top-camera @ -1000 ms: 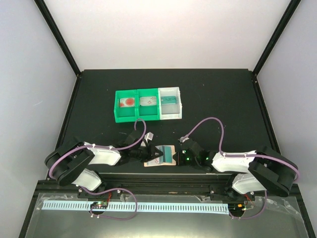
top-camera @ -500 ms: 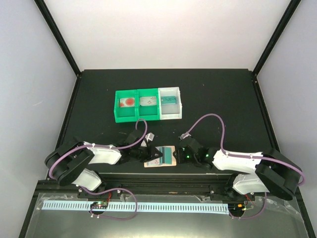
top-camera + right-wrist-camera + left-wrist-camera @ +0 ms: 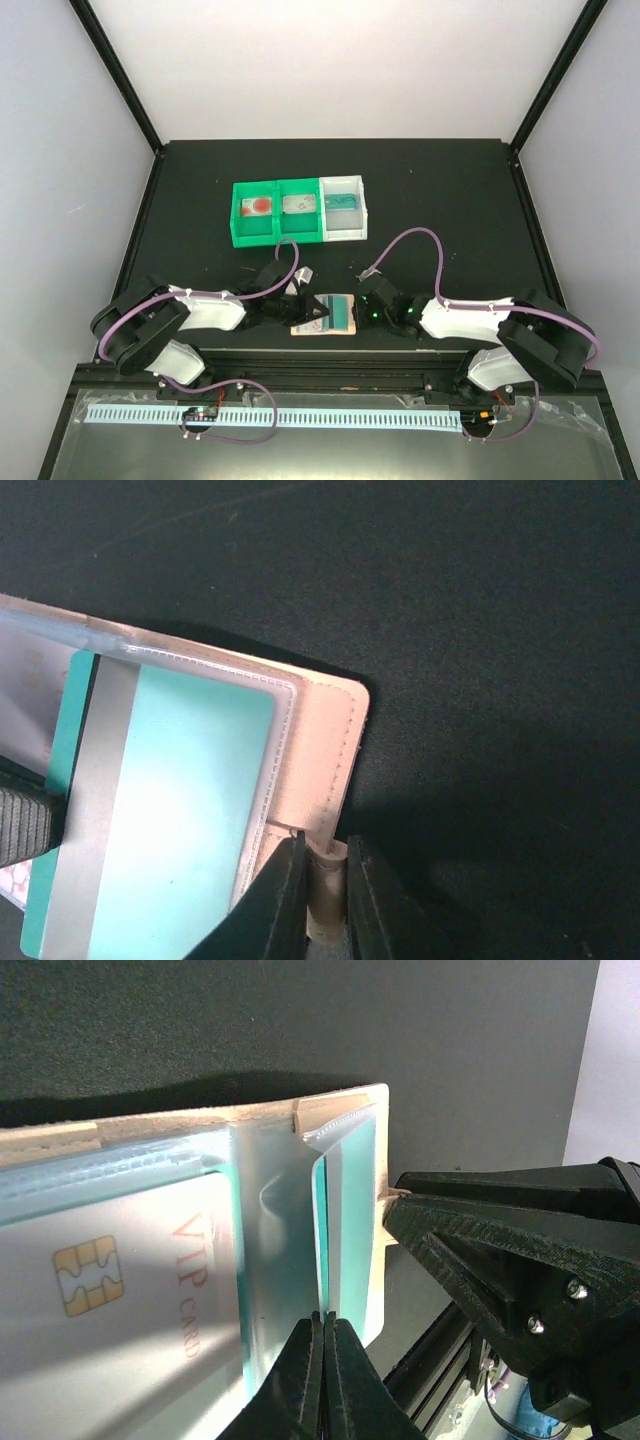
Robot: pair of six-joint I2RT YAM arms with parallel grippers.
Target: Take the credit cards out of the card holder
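Black table, white walls
Near the front, left gripper pinched the teal card's edge and right gripper the card holder; a bin tray sat far back.

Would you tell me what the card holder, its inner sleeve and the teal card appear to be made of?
Card holder: probably matte tan leather or imitation, stitched edge. Sleeve: clear glossy plastic, see-through. Teal card: likely smooth stiff plastic, flat, grey stripe.

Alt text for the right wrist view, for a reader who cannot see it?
The right gripper is closed on the side tab of the tan card holder, which lies on the black table. A teal credit card with a grey stripe sits in its clear sleeve.
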